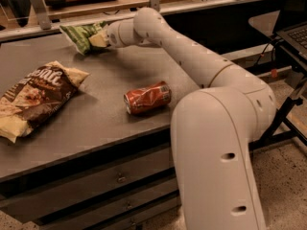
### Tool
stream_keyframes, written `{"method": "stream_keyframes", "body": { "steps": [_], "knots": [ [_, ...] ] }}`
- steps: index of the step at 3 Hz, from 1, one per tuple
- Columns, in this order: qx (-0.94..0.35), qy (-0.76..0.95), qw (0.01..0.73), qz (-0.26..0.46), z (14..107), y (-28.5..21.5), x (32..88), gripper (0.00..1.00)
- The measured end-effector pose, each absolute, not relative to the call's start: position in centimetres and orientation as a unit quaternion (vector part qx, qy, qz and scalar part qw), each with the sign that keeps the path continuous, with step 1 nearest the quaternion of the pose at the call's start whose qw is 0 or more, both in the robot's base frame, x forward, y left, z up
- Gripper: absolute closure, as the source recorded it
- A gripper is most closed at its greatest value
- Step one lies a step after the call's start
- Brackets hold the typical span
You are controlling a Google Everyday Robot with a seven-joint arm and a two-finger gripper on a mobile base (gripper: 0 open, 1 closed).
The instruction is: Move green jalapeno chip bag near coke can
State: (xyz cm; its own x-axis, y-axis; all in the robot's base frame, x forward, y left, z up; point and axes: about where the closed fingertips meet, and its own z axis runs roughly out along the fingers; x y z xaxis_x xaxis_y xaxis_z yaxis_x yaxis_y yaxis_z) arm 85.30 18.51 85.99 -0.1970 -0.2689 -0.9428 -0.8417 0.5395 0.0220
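The green jalapeno chip bag (80,35) is at the far left back of the table, raised slightly off the surface. My gripper (99,40) is at the bag's right end, shut on it. The coke can (147,98) lies on its side near the middle of the table, dented, well in front of and to the right of the bag. My arm reaches from the lower right across the table and passes behind the can.
A large brown-and-cream chip bag (34,96) lies at the table's left front. A rail with metal posts (38,8) runs along the back edge. Drawers (120,178) sit under the table front. A stand (288,37) is at the right.
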Motion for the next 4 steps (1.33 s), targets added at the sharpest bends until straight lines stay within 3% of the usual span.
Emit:
{"method": "stream_keyframes", "body": {
  "steps": [1,4],
  "knots": [
    [-0.393,0.715,0.505,0.28,88.4,15.0,84.1,1.0],
    [-0.393,0.753,0.473,0.236,91.9,4.0,76.4,1.0]
  ]
}}
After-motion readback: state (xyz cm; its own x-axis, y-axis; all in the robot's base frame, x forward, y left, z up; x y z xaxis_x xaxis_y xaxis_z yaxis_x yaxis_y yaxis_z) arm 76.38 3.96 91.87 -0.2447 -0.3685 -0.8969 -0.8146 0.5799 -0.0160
